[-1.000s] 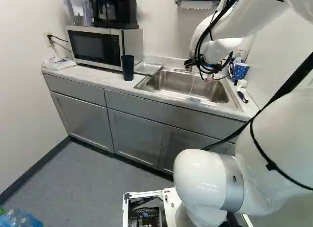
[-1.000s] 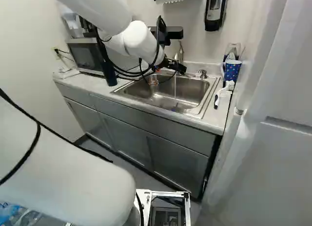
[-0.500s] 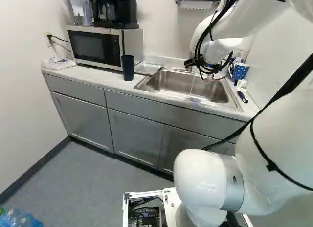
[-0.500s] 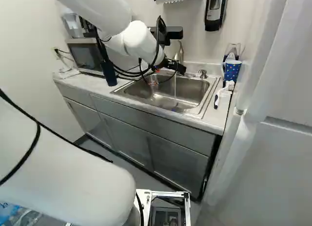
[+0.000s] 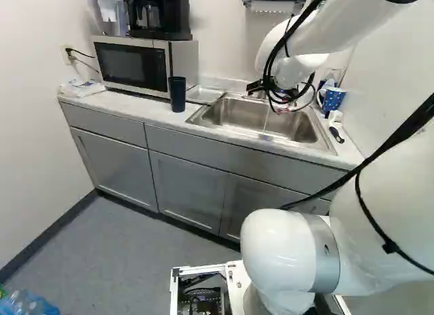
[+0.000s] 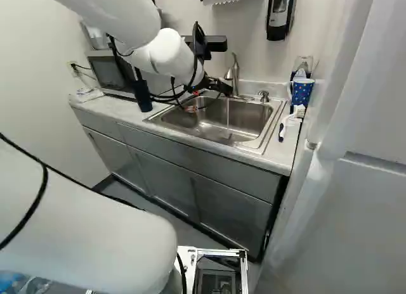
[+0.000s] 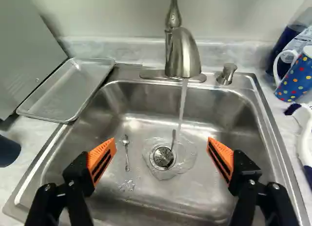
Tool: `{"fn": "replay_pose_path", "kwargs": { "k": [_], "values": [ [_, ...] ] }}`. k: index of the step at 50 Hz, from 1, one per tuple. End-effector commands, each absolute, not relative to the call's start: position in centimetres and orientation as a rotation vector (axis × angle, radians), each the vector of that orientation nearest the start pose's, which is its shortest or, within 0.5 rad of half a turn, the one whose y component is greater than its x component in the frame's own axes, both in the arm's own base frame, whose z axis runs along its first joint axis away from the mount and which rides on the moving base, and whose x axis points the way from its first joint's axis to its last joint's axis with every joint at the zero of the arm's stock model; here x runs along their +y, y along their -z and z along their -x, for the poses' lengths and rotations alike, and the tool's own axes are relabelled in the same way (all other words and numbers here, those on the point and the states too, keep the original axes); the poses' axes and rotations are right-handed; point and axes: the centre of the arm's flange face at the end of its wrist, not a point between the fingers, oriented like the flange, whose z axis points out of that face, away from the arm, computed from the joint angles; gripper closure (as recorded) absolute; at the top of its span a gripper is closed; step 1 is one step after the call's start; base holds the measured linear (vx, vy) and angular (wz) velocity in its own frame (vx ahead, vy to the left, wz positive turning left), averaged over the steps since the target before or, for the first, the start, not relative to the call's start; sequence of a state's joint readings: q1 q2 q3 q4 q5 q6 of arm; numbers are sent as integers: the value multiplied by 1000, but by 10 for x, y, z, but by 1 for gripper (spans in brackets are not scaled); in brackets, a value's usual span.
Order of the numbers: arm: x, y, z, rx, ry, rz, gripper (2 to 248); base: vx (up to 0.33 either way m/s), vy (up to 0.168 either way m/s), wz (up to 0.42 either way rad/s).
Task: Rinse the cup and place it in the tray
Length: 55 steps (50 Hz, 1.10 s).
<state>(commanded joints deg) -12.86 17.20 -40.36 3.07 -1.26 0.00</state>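
Observation:
In the right base view my gripper [image 6: 222,86] hangs over the back of the sink near the faucet. The wrist view shows the gripper [image 7: 161,150] open over the basin, nothing between its orange pads. A dark blue cup [image 5: 177,94] stands upright on the counter, left of the sink in the left base view; only part of it shows in the wrist view. A blue mug with coloured dots [image 7: 295,79] stands on the opposite side of the sink. The metal tray [image 7: 66,92] lies beside the sink. Water [image 7: 183,106] runs from the faucet [image 7: 184,55] into the basin.
A spoon [image 7: 126,153] lies in the sink [image 7: 141,128], with another utensil at the drain. The microwave [image 5: 132,65] stands behind the cup. A white-headed brush [image 6: 292,120] lies near the dotted mug. The soap dispenser [image 6: 279,15] hangs on the wall.
The arm and gripper have shifted a little to the left in both base views. The cup, the dotted mug and the tray have stayed where they were; the base has not moved.

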Motion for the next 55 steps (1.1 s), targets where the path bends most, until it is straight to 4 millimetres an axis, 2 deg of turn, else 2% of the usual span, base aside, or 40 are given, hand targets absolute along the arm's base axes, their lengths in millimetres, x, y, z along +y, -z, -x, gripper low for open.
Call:
{"fn": "replay_pose_path", "kwargs": {
  "k": [55],
  "values": [
    [-9, -584, -396, 77, 1484, 2762, 3, 0, 0, 0]
  ]
}}
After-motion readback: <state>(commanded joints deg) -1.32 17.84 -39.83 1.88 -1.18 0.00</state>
